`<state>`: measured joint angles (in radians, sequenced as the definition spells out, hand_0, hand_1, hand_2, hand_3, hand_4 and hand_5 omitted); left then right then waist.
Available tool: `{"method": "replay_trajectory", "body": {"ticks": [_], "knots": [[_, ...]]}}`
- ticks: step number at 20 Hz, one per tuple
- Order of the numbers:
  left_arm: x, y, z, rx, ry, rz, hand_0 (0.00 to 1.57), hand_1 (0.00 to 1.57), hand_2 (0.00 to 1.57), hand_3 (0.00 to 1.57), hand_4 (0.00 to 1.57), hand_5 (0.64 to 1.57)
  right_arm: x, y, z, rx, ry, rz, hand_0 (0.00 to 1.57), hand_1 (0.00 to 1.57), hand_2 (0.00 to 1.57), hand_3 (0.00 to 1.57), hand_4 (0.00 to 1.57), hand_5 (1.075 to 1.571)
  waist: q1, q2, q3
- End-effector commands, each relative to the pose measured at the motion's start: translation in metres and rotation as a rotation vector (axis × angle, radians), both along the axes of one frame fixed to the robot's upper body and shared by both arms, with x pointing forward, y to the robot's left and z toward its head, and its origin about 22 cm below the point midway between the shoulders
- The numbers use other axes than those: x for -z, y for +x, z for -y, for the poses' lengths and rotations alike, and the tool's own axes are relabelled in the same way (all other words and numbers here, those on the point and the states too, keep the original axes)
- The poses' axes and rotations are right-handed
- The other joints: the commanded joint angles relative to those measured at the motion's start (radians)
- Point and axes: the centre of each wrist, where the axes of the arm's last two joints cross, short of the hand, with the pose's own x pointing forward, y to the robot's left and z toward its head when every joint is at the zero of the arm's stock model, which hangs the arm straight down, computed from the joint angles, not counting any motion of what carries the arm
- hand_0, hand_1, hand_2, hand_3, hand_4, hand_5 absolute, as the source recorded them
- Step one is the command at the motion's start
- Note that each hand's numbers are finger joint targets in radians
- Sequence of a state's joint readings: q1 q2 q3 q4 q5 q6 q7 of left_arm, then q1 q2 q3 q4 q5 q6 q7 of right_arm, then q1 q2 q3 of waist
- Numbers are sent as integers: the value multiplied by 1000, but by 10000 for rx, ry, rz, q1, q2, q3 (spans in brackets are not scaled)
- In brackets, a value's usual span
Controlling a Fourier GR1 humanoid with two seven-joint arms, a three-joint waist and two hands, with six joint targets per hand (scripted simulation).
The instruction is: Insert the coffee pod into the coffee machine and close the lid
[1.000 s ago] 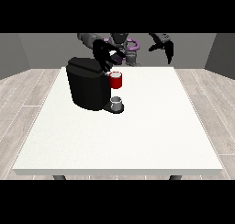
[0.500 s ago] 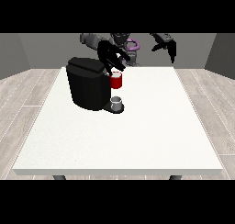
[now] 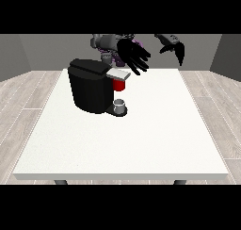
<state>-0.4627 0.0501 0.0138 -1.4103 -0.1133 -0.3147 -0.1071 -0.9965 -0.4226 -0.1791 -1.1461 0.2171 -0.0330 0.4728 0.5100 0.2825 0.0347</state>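
A: Looking at the coffee machine [image 3: 92,85] first. What's it like?

B: Black, blocky, w/ a rounded top. Sits on the white desk [image 3: 141,139], left of centre and toward the robot's side. A grey lid [image 3: 118,74] sticks out flat from its upper front, toward the view's right.

A: And the coffee pod [image 3: 119,85]?

B: Red, small. It's right under that grey lid, at the machine's front, only its lower part showing. Can't tell if it's fully seated.

A: Anything below it?

B: A small grey cup [image 3: 120,105] on the machine's black base, straight under the pod, apart from it.

A: Hands?

B: Hand at the view's left [image 3: 133,57] hangs above and just right of the lid, fingers [image 3: 141,66] spread and straight, pointing down and to the view's right, past the lid's end. Holds nothing. Can't tell if the tips touch the lid.

A: Other one?

B: Hand at the view's right [image 3: 173,47] is up near the desk's far edge, well apart from the machine. Fingers hang down, relaxed, nothing in them.

A: Surroundings?

B: Pale wood floor [image 3: 28,97] around the desk, grey walls behind.
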Motion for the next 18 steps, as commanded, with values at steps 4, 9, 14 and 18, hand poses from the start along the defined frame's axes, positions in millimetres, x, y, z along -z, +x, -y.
{"method": "replay_trajectory", "body": {"ticks": [4,9,14,18], "knots": [[-31,8,18,457,-99,654,0,0,0,0,203,1571,-22,2,-71,-2494,397,2446,0,0,0,0,0,1571,932,951,-341],[-25,11,-10,-254,10,232,0,0,0,0,272,1571,-10,8,-99,-3285,172,2160,0,0,0,0,101,1571,200,510,-349],[-9,-4,-7,-125,-69,200,0,0,0,0,341,1571,5,16,-102,-3690,346,2575,0,0,0,0,0,1571,56,396,-348],[-2,-1,-18,-508,-306,49,0,0,0,0,258,1571,17,6,-138,-5117,319,3303,0,0,0,0,172,1571,-646,144,-349]]}}
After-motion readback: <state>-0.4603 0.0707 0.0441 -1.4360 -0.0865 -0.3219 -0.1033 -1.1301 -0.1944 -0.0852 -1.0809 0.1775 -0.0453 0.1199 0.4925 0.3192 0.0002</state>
